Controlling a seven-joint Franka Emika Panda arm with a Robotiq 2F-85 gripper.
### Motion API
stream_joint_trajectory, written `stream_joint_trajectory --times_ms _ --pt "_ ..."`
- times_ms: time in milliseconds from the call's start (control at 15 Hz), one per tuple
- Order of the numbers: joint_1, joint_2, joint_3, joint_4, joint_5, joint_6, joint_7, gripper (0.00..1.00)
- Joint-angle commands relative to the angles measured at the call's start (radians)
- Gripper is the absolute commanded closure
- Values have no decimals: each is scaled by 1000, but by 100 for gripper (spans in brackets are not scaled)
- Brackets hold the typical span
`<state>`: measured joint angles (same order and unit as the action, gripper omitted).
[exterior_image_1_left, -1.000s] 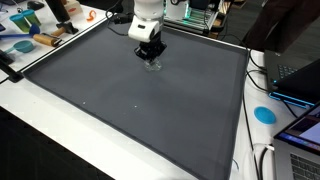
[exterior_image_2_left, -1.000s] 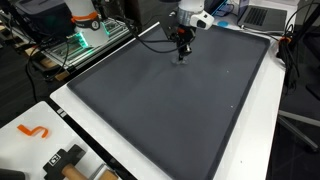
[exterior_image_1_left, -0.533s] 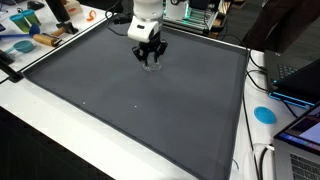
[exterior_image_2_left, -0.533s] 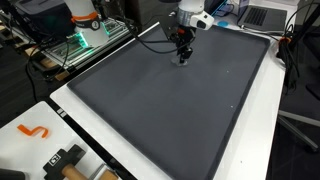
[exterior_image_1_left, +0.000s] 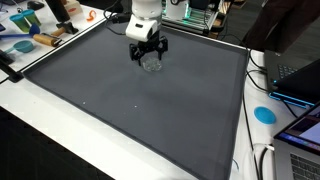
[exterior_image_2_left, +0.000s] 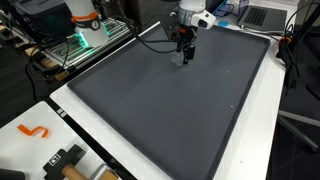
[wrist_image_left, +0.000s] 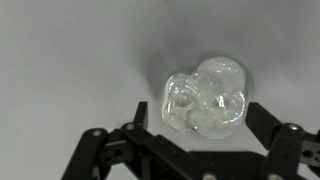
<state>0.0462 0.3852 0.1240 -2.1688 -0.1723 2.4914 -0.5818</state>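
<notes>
Gripper (exterior_image_1_left: 148, 53): fingers spread wide, pinching nothing.
Clear lumpy object (wrist_image_left: 205, 97): on the dark mat (exterior_image_1_left: 150, 115), directly below, between the fingertips.
Contact with either finger unclear.
Object is transparent, barely readable in both exterior views; its kind cannot be told.

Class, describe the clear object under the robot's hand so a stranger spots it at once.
Start at the big dark grey mat. Beneath the open hand sits a small lumpy blob; it alone is see-through and glossy.
</notes>
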Motion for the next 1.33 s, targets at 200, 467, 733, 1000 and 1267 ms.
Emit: stream_joint_trajectory --times_ms 200,467,733,1000,1267 --pt "-7 -31 9 32 13 -108 30 0" --pt "5 -64 17 81 13 -218 44 0" --pt "28 -87 29 158 29 -343 105 0" --pt "70 -84 36 250 40 -450 246 0" --pt "122 -67 37 316 13 -496 391 0"
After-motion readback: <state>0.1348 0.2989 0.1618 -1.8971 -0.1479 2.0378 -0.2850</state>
